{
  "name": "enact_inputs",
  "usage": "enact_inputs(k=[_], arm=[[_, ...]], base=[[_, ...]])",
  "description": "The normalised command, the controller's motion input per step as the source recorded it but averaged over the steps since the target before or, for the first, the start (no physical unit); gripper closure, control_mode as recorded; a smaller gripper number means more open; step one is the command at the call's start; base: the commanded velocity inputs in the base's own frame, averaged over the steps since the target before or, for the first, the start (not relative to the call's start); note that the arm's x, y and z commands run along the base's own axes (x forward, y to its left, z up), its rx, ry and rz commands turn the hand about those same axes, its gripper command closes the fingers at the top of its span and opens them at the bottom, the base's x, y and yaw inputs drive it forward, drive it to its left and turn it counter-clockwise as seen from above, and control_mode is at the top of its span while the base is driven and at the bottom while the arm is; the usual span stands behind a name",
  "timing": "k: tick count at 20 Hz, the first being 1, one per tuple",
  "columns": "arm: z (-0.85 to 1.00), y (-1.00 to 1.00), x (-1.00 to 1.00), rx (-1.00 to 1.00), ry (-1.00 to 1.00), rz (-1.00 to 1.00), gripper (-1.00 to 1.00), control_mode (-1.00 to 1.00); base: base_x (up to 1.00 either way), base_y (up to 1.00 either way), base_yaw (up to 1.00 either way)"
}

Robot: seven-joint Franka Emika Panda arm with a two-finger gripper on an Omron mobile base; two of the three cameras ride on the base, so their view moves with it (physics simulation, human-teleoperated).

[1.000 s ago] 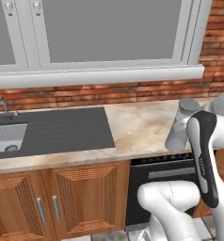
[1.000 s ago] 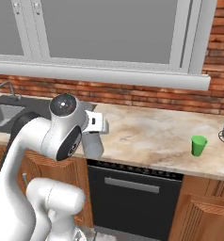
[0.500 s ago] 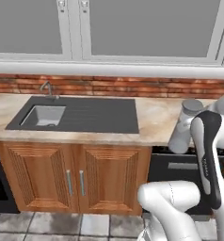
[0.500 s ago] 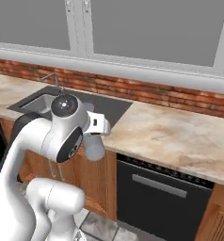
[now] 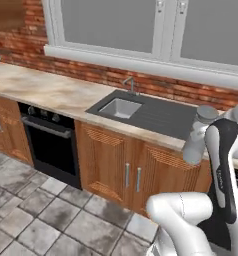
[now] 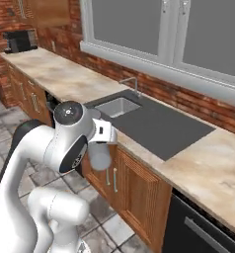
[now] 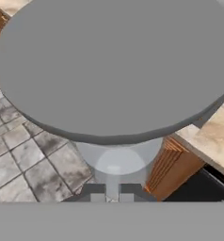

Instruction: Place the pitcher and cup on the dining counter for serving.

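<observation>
My base is turning away from the brick-backed wall counter (image 5: 56, 92), so the sink (image 5: 120, 106) is sliding across both base views. I am carrying the pitcher (image 5: 200, 134) clear of it, my gripper (image 7: 112, 192) clamped near its top, heading for the dining counter.

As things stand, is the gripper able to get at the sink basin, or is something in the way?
Probably not. The gripper looks shut on the grey pitcher, which hangs past the counter's front edge, above the tiled floor. The sink basin lies open and unblocked, but the hand is occupied.
</observation>
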Motion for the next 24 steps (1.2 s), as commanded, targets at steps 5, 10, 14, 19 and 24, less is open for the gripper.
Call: enact_inputs(k=[5,10,14,19,24], arm=[[0.0,0.0,0.0,0.0,0.0,0.0,1.0,1.0],[0.0,0.0,0.0,0.0,0.0,0.0,1.0,1.0],[0.0,0.0,0.0,0.0,0.0,0.0,1.0,1.0],[0.0,0.0,0.0,0.0,0.0,0.0,1.0,1.0],[0.0,0.0,0.0,0.0,0.0,0.0,1.0,1.0]], base=[[-0.13,0.0,0.82],[-0.07,0.0,0.86],[0.02,0.04,0.89],[0.21,0.0,0.86],[0.6,-0.08,0.72]])
